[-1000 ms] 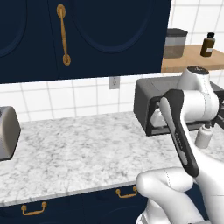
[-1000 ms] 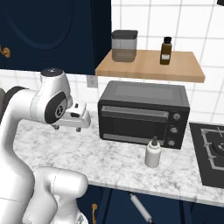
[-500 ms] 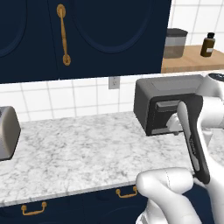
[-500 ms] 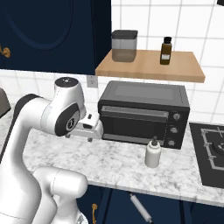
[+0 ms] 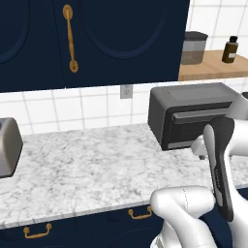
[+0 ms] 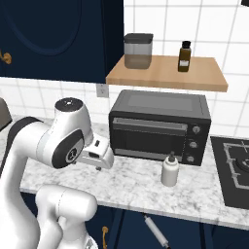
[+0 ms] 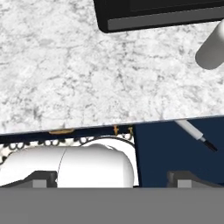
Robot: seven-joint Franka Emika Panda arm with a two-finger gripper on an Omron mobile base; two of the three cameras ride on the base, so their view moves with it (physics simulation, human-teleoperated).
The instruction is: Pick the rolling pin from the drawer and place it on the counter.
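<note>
the slim pale grey-white rolling pin (image 6: 155, 231) with thin dark handle rods lies in the open dark navy drawer (image 7: 175, 148) below the white marble-patterned counter (image 5: 97, 164), angled, one rod end toward the drawer's inside. the two-finger gripper (image 7: 113, 178) hangs above the counter's edge looking down, likely so the hand can line up over the drawer; its tips stand wide apart, empty. one black toaster oven (image 6: 160, 127), one small white soap bottle (image 6: 169, 170) just in front of it, one wooden shelf (image 6: 168, 74) with two containers.
</note>
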